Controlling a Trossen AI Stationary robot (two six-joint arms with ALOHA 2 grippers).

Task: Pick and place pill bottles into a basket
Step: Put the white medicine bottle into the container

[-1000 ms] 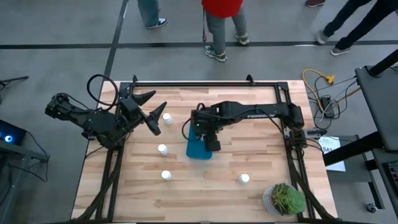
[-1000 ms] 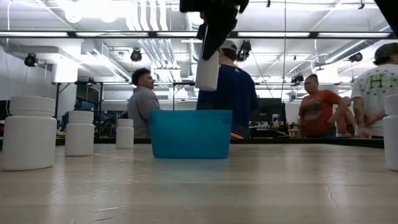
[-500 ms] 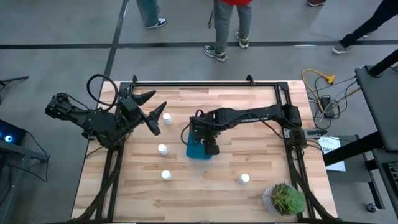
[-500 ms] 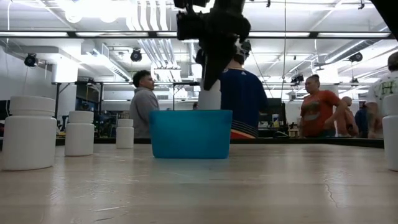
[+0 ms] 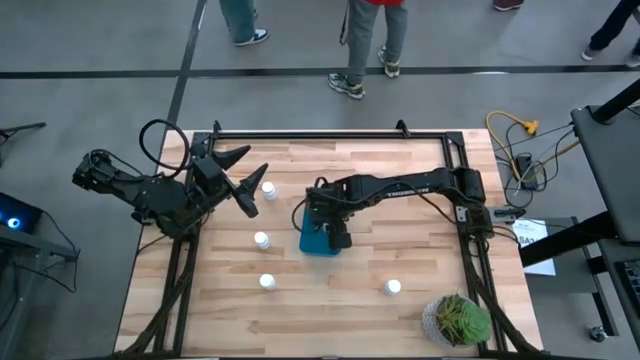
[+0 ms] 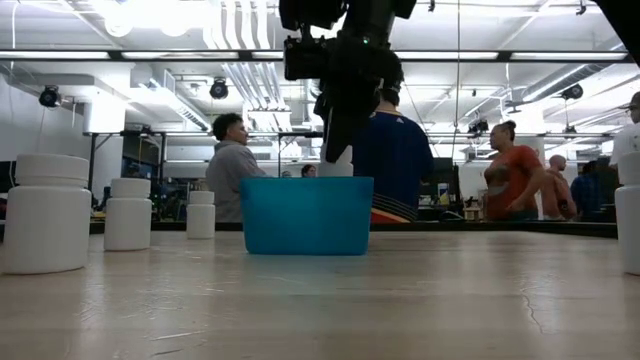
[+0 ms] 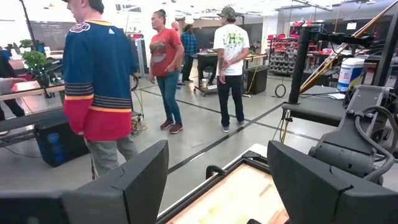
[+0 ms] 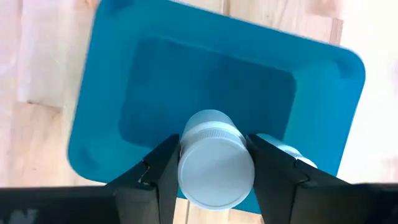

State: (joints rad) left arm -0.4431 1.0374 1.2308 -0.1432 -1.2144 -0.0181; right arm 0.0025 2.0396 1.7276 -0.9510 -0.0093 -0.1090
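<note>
The teal basket (image 5: 315,242) stands mid-table; it also shows in the low view (image 6: 305,215) and the right wrist view (image 8: 186,81). My right gripper (image 5: 333,230) is shut on a white pill bottle (image 8: 216,163) above the basket's inside. In the low view the bottle (image 6: 338,162) dips behind the rim. Another white bottle (image 8: 278,147) lies in the basket. Loose bottles stand on their bases on the table (image 5: 268,188), (image 5: 261,240), (image 5: 267,282), (image 5: 393,288). My left gripper (image 5: 245,180) is open and empty near the left edge, raised off the table. My right gripper pinches the pill bottle between its two fingers, one on each opposite side of the bottle's round wall (image 8: 184,163). The fingers come from above, pointing down. The bottle hangs upright below them, its lower part behind the basket's rim.
A green potted plant (image 5: 458,320) stands at the table's near right corner. A dark metal frame (image 5: 330,135) runs round the table's edges. People stand and walk on the floor beyond the far edge (image 5: 365,40).
My right gripper has gone down with the pill bottle, from well above the basket until the bottle's lower part sits behind the rim. It has stayed shut on the bottle.
</note>
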